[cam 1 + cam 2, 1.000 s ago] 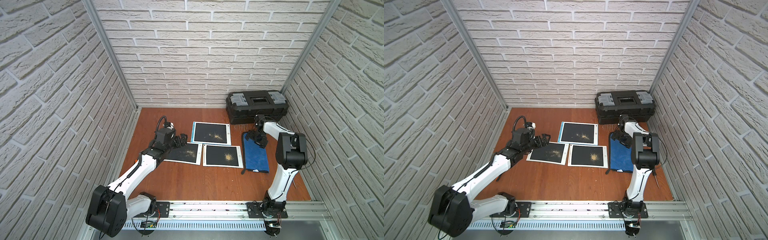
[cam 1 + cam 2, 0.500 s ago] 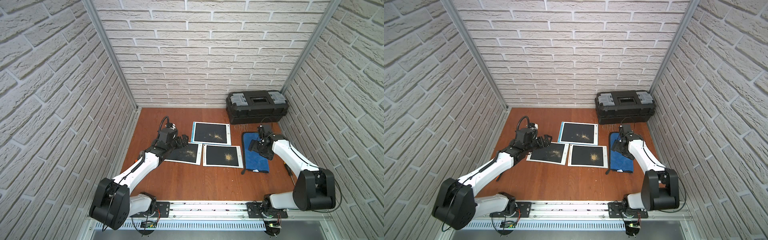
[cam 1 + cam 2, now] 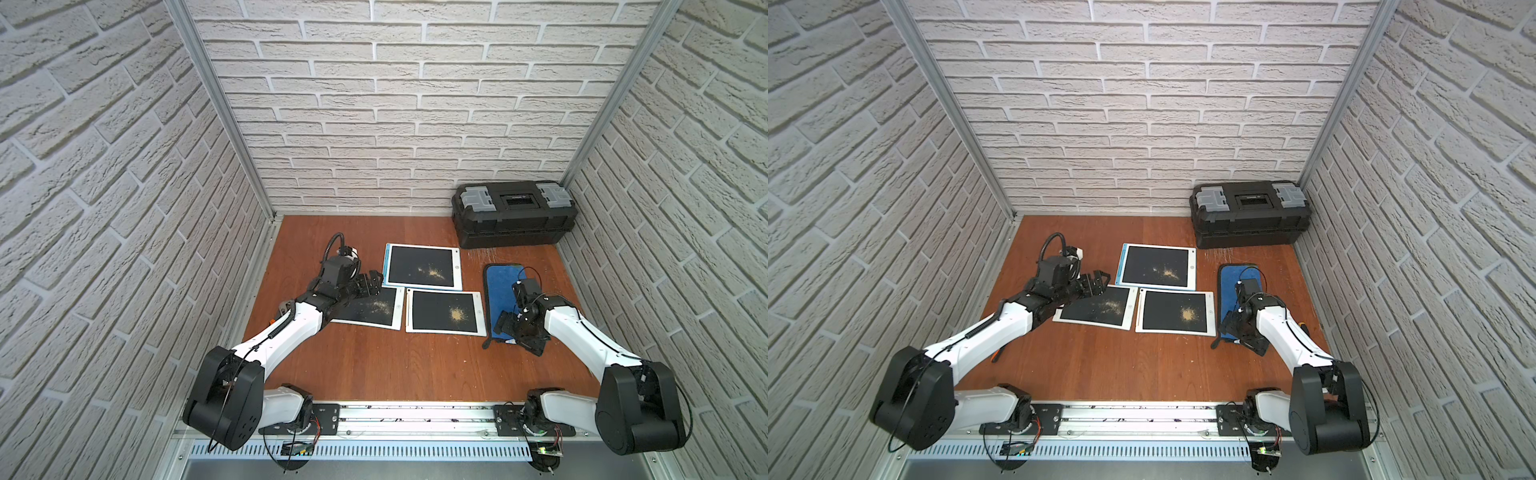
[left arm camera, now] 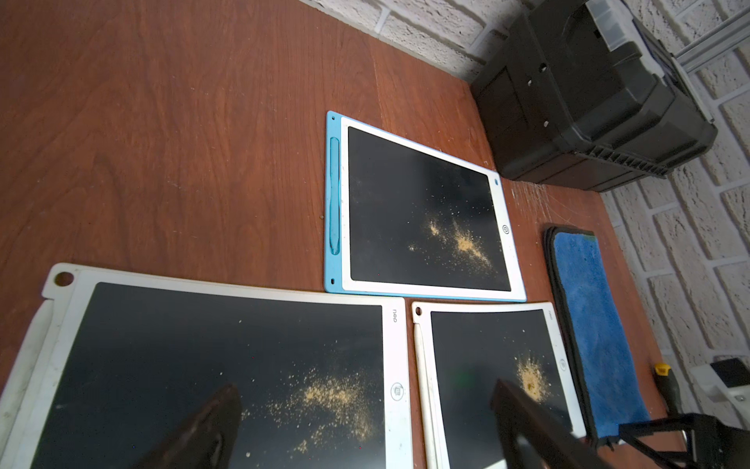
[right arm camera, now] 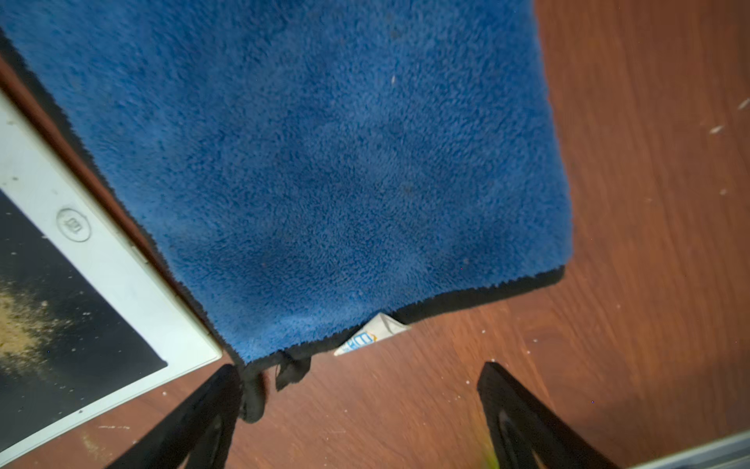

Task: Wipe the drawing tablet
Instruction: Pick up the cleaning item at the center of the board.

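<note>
Three drawing tablets with black screens and tan dust lie side by side: a blue-edged one (image 3: 422,266) farthest back, a white one (image 3: 370,309) near left and a white one (image 3: 442,311) near right. A blue cloth (image 3: 500,286) with a black border lies flat to their right. My left gripper (image 3: 372,282) hovers open over the left tablet's far corner; in the left wrist view the left gripper (image 4: 365,390) frames that tablet's (image 4: 182,365) dust. My right gripper (image 3: 519,338) is open just above the cloth's near end, with the cloth's (image 5: 324,162) edge ahead of the right gripper (image 5: 359,369).
A black toolbox (image 3: 513,216) stands in the back right corner, close behind the cloth. A screwdriver (image 4: 665,385) lies by the right wall next to the cloth. A white label (image 5: 369,335) and a black loop (image 5: 251,398) stick out at the cloth's near edge.
My right arm has swung round and its gripper has come from the cloth's far end toward the cloth's near end. The left arm has barely moved.
</note>
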Controlling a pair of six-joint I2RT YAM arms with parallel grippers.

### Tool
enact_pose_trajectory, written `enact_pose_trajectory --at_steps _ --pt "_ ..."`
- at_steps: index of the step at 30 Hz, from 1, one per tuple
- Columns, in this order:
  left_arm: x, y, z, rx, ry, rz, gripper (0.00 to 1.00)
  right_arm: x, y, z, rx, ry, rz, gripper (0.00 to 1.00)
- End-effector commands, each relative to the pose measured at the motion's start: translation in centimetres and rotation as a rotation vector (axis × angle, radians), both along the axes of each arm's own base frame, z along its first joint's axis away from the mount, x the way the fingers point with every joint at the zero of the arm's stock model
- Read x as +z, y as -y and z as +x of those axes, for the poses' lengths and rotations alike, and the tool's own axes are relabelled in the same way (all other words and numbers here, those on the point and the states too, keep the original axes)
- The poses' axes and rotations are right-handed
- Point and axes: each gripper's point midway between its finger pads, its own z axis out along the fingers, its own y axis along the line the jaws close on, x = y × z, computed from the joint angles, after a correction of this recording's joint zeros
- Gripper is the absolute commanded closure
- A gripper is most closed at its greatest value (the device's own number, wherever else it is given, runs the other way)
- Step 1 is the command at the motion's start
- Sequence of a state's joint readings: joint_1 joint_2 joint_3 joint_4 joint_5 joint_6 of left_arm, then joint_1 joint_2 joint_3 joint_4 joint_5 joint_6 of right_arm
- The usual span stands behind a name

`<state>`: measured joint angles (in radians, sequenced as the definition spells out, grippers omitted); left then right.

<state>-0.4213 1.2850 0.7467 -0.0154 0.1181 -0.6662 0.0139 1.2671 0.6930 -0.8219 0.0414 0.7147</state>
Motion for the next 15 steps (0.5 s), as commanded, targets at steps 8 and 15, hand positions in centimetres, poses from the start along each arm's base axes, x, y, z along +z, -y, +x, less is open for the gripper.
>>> enact_pose_trajectory --at_steps 8,15 --pt "1.4 0.0 0.3 0.007 0.054 -0.005 0.02 -2.8 0.4 0.8 -0.166 -0.012 0.083 0.12" --pt "1.6 -0.1 0.7 0.012 0.057 0.009 0.02 -3.3 3.0 1.3 -0.235 -0.002 0.047 0.34"
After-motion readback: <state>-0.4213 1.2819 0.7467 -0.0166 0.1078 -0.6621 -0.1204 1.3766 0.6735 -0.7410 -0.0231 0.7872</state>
